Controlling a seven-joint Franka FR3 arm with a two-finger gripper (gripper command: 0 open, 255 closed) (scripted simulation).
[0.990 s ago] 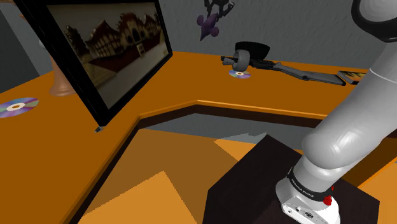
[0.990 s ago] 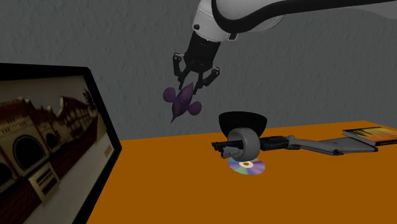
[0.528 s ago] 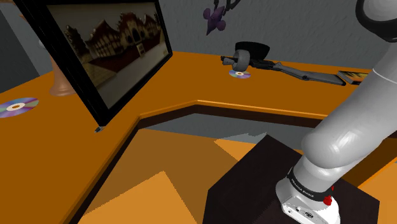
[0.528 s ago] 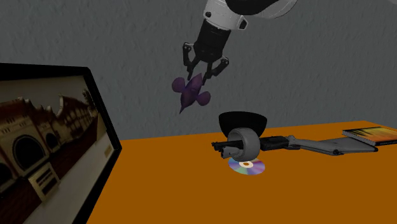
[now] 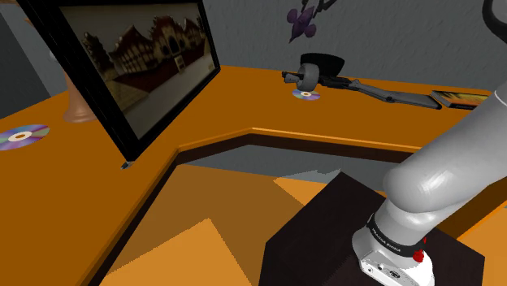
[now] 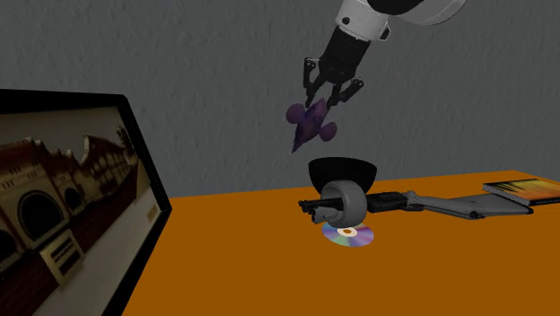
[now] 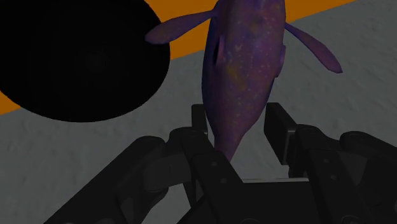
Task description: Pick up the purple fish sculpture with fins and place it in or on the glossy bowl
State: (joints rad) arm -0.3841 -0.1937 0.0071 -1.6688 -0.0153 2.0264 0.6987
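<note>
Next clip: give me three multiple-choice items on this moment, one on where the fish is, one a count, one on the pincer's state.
1. Where is the purple fish sculpture?
A) in the air, higher than the black bowl
B) lying in that bowl
C) lying on the orange table

2. How many discs lie on the table in the shoulder view?
A) none
B) four
C) two

3. The pincer is:
A) open and empty
B) shut on the fish sculpture
C) shut on a disc

Answers:
1 A: the fish hangs clear of the bowl's rim, touching nothing below it.
2 C: one disc lies by the bowl, and one lies beside the monitor.
3 B: the wrist view shows the fish's narrow end clasped between the fingers.
</note>
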